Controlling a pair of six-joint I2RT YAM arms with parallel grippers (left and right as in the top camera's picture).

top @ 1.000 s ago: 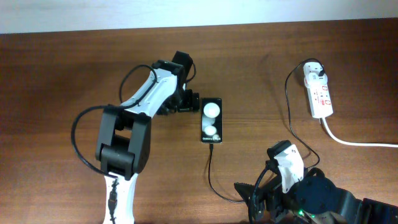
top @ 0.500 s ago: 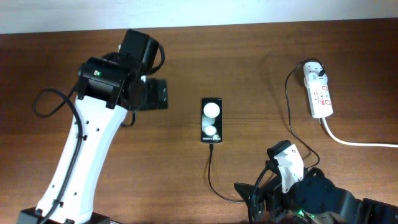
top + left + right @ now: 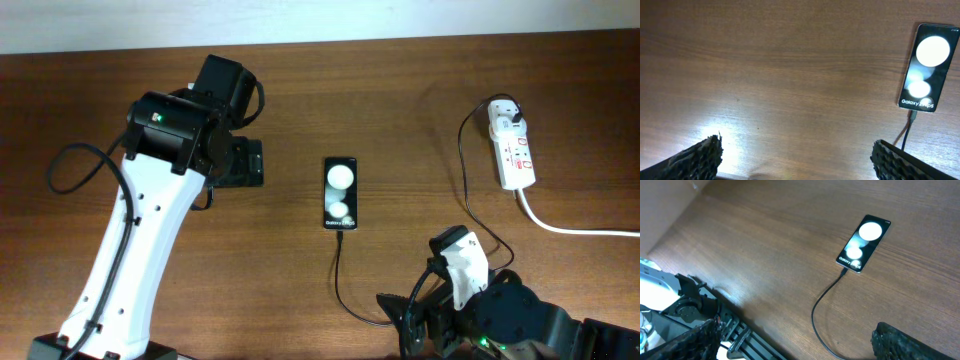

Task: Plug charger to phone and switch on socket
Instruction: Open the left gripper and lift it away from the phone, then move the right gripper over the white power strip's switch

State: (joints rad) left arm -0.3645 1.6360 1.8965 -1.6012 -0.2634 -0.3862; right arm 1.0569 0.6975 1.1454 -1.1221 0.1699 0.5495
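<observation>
The black phone lies flat mid-table, its screen showing two white glare spots. It also shows in the left wrist view and the right wrist view. The thin black charger cable has its tip at the phone's bottom edge, loops down and runs right up to the plug in the end of the white socket strip. My left gripper is open and empty, to the left of the phone. My right gripper is open and empty, at the table's front edge.
The thick white cord runs from the socket off the right edge. The left arm's white link spans the left of the table. Dark frame parts lie beyond the table's front edge.
My left arm has pulled back from right beside the phone, rising and moving left, and is now still. The phone, cable and right arm have not moved.
</observation>
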